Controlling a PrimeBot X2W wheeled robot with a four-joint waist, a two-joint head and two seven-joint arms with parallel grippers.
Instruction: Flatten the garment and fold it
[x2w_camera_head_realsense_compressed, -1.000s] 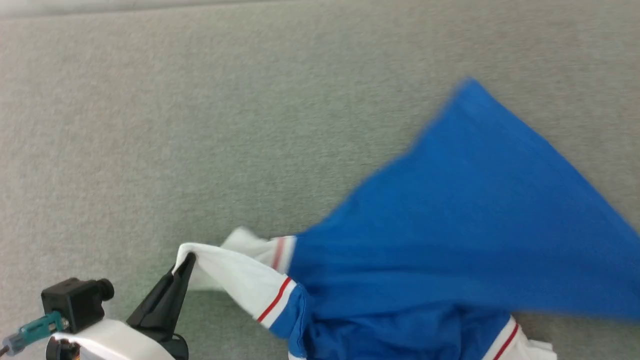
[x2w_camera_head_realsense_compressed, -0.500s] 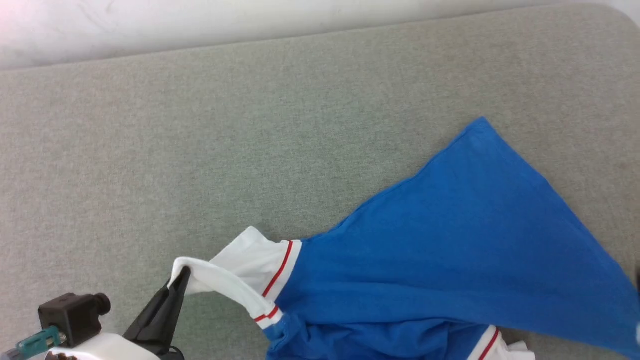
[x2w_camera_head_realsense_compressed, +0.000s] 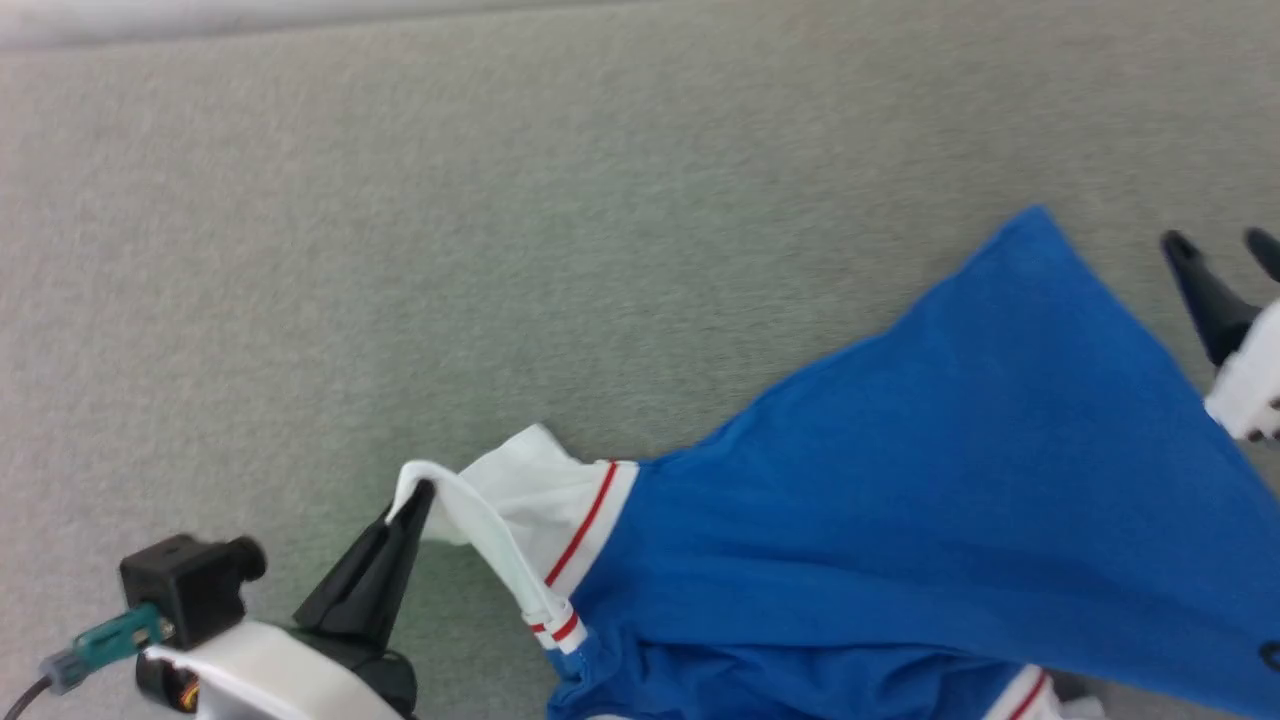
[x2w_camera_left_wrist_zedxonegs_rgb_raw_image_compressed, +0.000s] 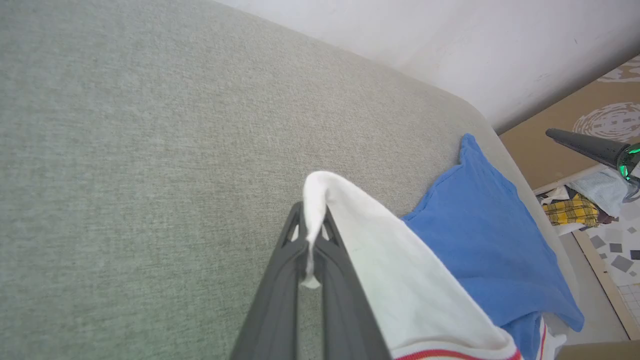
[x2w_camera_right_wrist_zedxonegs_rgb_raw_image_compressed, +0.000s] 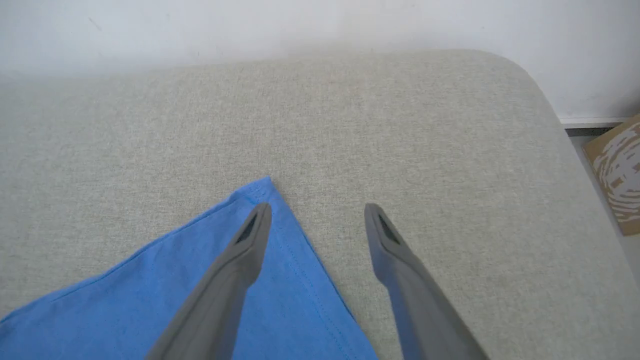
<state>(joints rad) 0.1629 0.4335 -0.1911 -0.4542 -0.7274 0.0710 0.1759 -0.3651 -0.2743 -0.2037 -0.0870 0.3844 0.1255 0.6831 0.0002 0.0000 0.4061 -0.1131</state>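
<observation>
We work a blue jersey garment (x2w_camera_head_realsense_compressed: 900, 480) on the grey padded table (x2w_camera_head_realsense_compressed: 400, 250). It lies over the table's near right part and is bunched along the near edge. Our left gripper (x2w_camera_head_realsense_compressed: 415, 495) is clamped tight on the rim of a white sleeve (x2w_camera_head_realsense_compressed: 530, 490), holding it just above the table by the middle of that edge. Our right gripper (x2w_camera_head_realsense_compressed: 1218, 240) stands wide open with nothing in it. It hangs at the pointed blue corner (x2w_camera_right_wrist_zedxonegs_rgb_raw_image_compressed: 267, 192), one finger over the cloth; it does not touch.

We judge the cloth light, soft and limp. It should drape and wrinkle rather than keep a shape, and it should slide easily over the table's fabric. The sound places to take it are its edges: sleeve rims, shoulder seams and hem corners.

The garment's long axis runs on a slant, from the pinched sleeve towards the table's far right rounded corner, and the blue corner points that way.
</observation>
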